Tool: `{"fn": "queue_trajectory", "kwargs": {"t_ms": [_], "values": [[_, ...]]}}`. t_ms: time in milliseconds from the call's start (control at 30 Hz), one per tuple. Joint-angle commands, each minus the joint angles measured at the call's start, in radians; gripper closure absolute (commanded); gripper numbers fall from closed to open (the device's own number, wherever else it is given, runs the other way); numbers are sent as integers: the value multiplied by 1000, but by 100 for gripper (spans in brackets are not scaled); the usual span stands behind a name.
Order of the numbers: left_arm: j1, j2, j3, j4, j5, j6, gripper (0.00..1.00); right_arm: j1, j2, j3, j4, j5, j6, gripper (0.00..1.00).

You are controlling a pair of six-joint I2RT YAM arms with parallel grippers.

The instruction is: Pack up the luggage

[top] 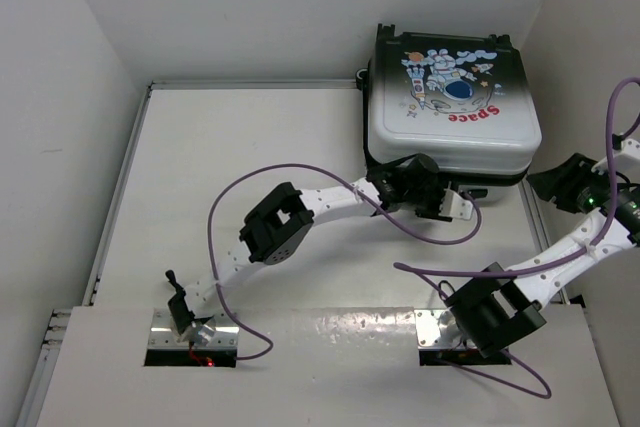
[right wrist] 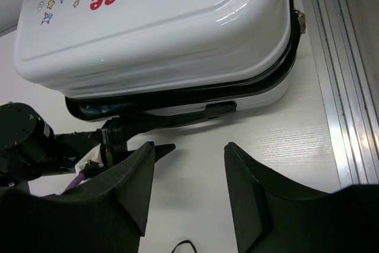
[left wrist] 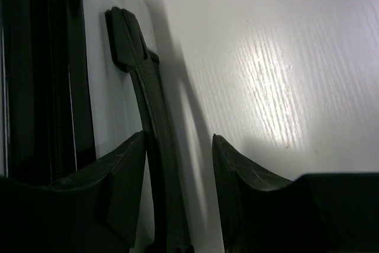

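Note:
The luggage (top: pixel 450 97) lies flat at the back right of the table, its lid down, astronaut picture and red lettering facing up. In the right wrist view a dark seam runs round the luggage (right wrist: pixel 154 34), gaping a little at the near left corner. My left gripper (top: pixel 455 202) is at its near side. Its jaws stand open around the black side handle (left wrist: pixel 148 87), which runs close to the left finger (left wrist: pixel 127 170), with a gap to the other. My right gripper (top: pixel 540 182) hovers open over bare table to the right, holding nothing. From there I see the handle (right wrist: pixel 195 112) too.
An aluminium rail (right wrist: pixel 343 87) runs along the table's right edge, close to the luggage. White walls close in the back and both sides. Purple cables (top: pixel 300 172) loop over the table (top: pixel 250 127) beside both arms.

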Motion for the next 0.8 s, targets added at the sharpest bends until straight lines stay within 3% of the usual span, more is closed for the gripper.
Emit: {"fn": "queue_trajectory", "kwargs": {"t_ms": [0,267,333,367,467,533,700,767], "values": [[84,16,-89,-268,-158,-44,50,9,5,18,17,-7,-20,50],[208,-152,-445,-299,-309,-24,54,131,-40,-63,52,38,-58,50],[228,-168,-482,-299,-322,-15,61,173,-61,-81,90,58,-31,50],[246,-168,-497,-299,-336,1,69,199,-76,-90,111,69,13,50],[265,-217,-542,-316,-333,11,92,267,-107,-164,210,192,96,51],[277,-249,-572,-316,-302,2,98,349,-121,-217,292,339,135,53],[288,-353,-706,-345,-322,1,100,511,-144,-255,374,628,207,54],[288,-395,-759,-345,-322,30,100,544,-138,-250,385,671,209,55]]}}
